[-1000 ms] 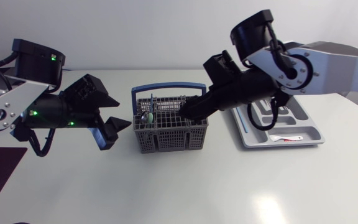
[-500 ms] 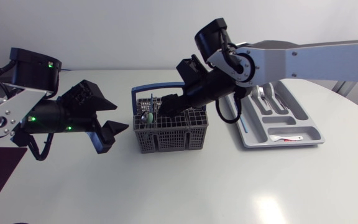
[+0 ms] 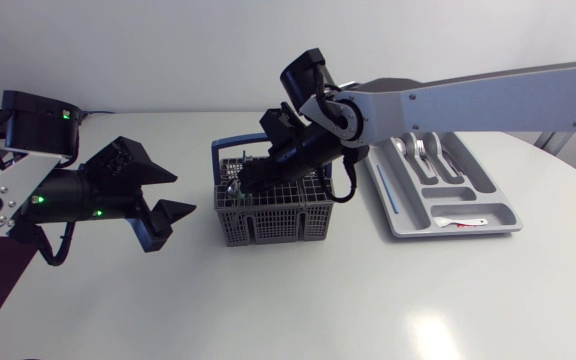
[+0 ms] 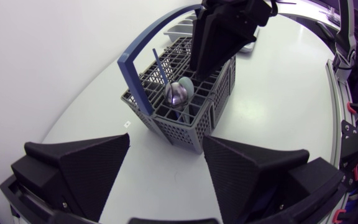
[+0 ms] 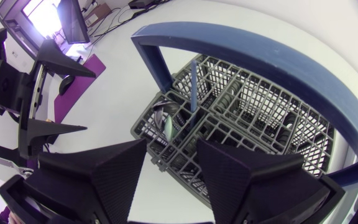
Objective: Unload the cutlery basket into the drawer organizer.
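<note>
A robotics lab bench, staged with kitchen props.
Two robot arms, the left arm point(image 3: 63, 190) and the right arm point(image 3: 488, 95), flank a plain white table point(image 3: 348, 300) bearing a grey cutlery basket point(image 3: 273, 222) and, at its right, a drawer organizer point(image 3: 488, 210).

White round-edged table point(image 3: 298, 300), glossy top w/ soft light glare patches

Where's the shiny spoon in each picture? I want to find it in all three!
Head view: the spoon stands in the left end of the basket, under the blue handle.
Left wrist view: the spoon is in the basket's near corner, ahead of the left gripper.
Right wrist view: the spoon is just ahead of the right gripper.
Shared landmark: the blue handle arching over the basket.
</note>
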`<control>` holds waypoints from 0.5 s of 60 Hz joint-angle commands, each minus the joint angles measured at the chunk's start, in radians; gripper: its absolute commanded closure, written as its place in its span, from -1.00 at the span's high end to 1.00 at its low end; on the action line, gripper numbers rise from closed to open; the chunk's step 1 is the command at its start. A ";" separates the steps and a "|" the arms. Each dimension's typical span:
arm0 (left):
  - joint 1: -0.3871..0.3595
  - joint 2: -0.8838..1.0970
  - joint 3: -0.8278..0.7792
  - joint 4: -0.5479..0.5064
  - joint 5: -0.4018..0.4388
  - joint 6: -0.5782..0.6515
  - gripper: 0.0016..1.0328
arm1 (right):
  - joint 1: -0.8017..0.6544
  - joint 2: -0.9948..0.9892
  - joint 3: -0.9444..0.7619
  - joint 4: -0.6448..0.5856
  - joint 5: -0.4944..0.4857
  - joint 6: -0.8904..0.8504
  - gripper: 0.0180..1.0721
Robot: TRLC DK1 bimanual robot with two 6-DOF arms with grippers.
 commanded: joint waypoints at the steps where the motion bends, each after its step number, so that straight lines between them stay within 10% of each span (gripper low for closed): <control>1: 0.012 -0.014 -0.025 0.016 0.018 0.024 0.90 | 0.009 0.040 0.040 0.007 0.006 0.036 0.01; 30: 0.035 -0.004 -0.028 0.023 0.032 0.036 0.90 | 0.013 0.077 0.070 0.014 0.006 0.048 -0.32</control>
